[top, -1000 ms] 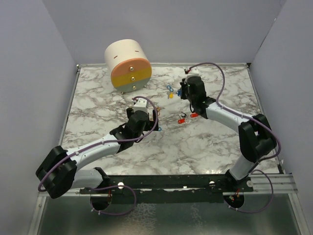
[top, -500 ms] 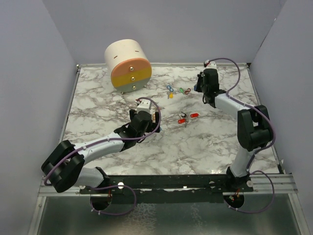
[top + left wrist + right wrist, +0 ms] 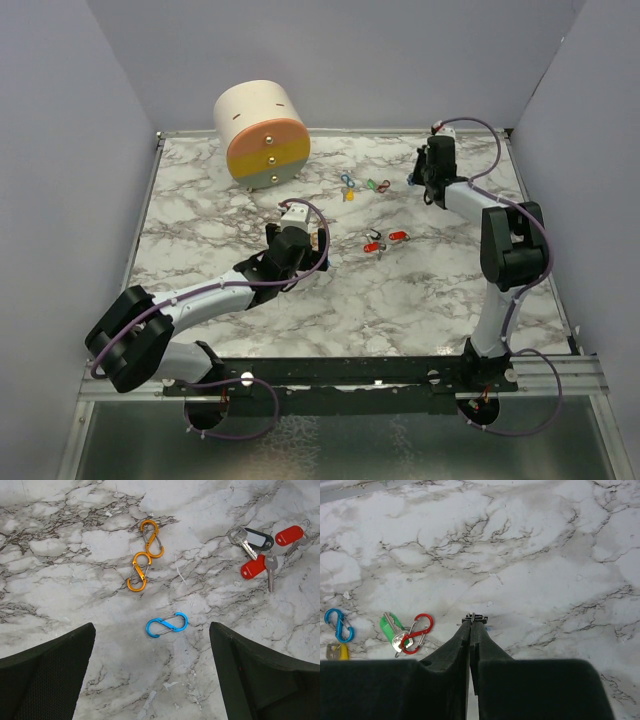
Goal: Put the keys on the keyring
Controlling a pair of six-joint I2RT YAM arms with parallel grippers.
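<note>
My left gripper point(image 3: 303, 240) point(image 3: 152, 680) hangs open over the marble, with a blue figure-8 clip point(image 3: 166, 625) just ahead of its fingers and nothing between them. Two red-headed keys point(image 3: 289, 535) point(image 3: 253, 566) and a black-headed one point(image 3: 257, 538) lie ahead on the right. My right gripper point(image 3: 418, 180) point(image 3: 474, 618) is at the back right, shut on a small black clip seen edge-on, with a speck of blue under it. I cannot tell whether this is the keyring. To its left lie a green key point(image 3: 390, 626) and a yellow key point(image 3: 337, 652).
Two orange clips point(image 3: 151, 538) point(image 3: 138, 571) lie ahead of the left gripper. A red clip point(image 3: 417, 633) touches the green key, and a blue clip point(image 3: 338, 625) is beyond it. A cream and orange drum point(image 3: 262, 134) stands at the back left. Grey walls enclose the table.
My right gripper has drawn away from the keys in the middle toward the back right corner, still shut. The left arm shifted slightly early on and then stayed put.
</note>
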